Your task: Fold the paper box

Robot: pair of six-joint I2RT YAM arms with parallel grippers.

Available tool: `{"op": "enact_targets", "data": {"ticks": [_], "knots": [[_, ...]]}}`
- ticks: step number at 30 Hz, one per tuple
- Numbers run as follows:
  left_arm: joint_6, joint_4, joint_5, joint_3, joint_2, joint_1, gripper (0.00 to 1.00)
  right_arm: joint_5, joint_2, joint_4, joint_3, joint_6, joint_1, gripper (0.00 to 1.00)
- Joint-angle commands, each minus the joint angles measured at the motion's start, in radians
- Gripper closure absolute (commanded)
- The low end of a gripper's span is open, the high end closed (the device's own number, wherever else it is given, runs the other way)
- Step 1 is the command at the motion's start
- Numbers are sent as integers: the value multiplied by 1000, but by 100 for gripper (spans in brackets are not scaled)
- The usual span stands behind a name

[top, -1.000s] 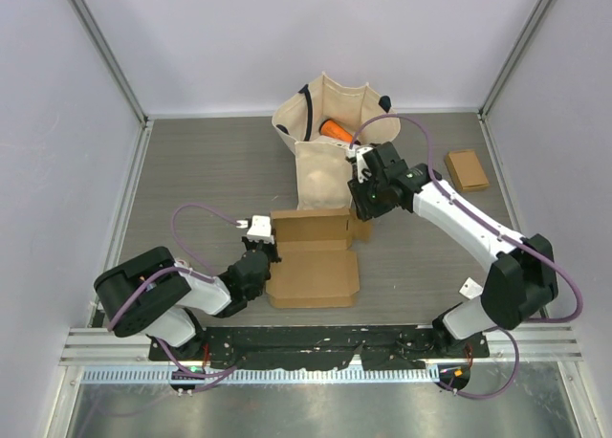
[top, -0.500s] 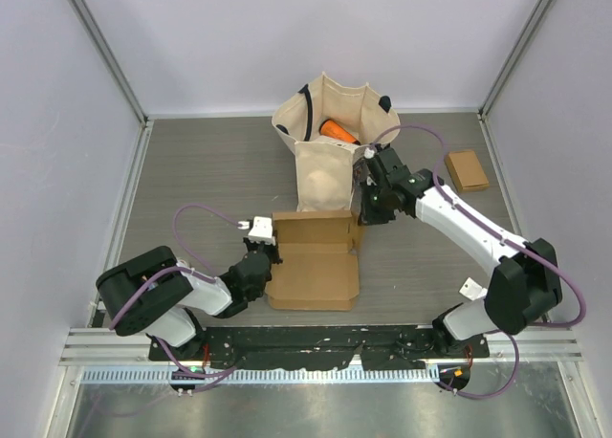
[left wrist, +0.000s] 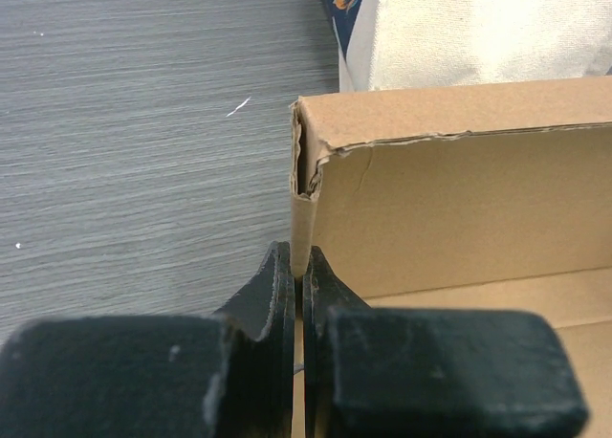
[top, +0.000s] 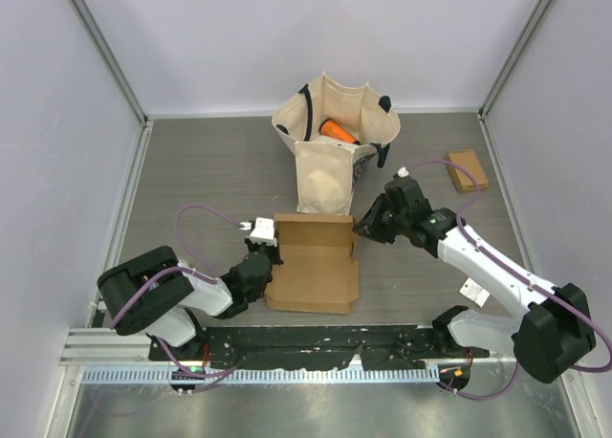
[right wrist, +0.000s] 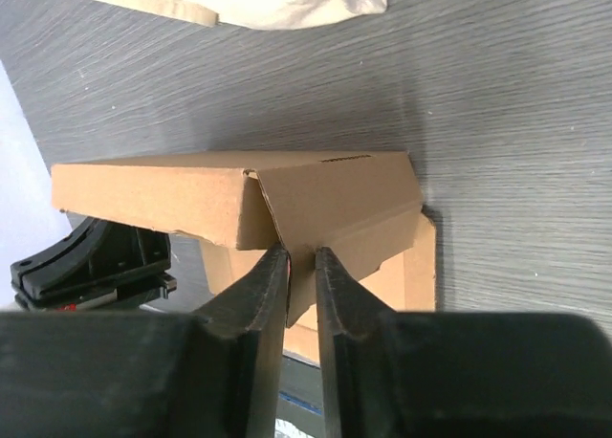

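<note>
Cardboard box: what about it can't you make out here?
- Left wrist view: floor of the box, hidden by the left gripper pinching its wall.
- Right wrist view: whether the right gripper truly clamps the flap; its fingers cover the contact.
- Top view: far right corner, under that gripper.

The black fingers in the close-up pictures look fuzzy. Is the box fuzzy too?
Left wrist view: the left gripper is blurry, near the lens; the paper box wall is sharp. Right wrist view: the right gripper is soft too, the box crisp, with a dark shadow beside it. Top external view: everything looks sharp.
</note>
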Motion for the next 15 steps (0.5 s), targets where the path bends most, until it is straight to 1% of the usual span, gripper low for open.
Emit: {"op": "enact_targets", "data": {"ticks": [1,2,4,5,6,8,9,11,12,14,15], "knots": [[5,48,-33,0,8,-5,100,-18,-81,94,8,-10,-1,71],[5,48,-35,0,9,-5,100,11,-116,40,13,-60,-1,62],[6,50,-35,0,11,-3,100,52,-159,-18,29,-104,-4,57],[6,48,-33,2,9,-7,100,122,-179,-82,37,-121,-4,53],[8,50,-33,2,9,-7,100,158,-217,-110,43,-147,-12,51],[6,50,-32,0,9,-7,100,230,-237,-194,68,-156,-31,46],[6,51,-32,0,11,-8,100,294,-245,-204,71,-170,-45,45],[8,53,-32,2,11,-8,100,359,-236,-186,53,-191,-102,42],[8,56,-32,2,17,-7,100,393,-212,-160,18,-235,-142,42],[11,60,-29,3,22,-7,100,383,-173,-41,-15,-294,-166,41],[13,65,-27,2,23,-8,100,375,-147,-11,-21,-315,-167,42]]}}
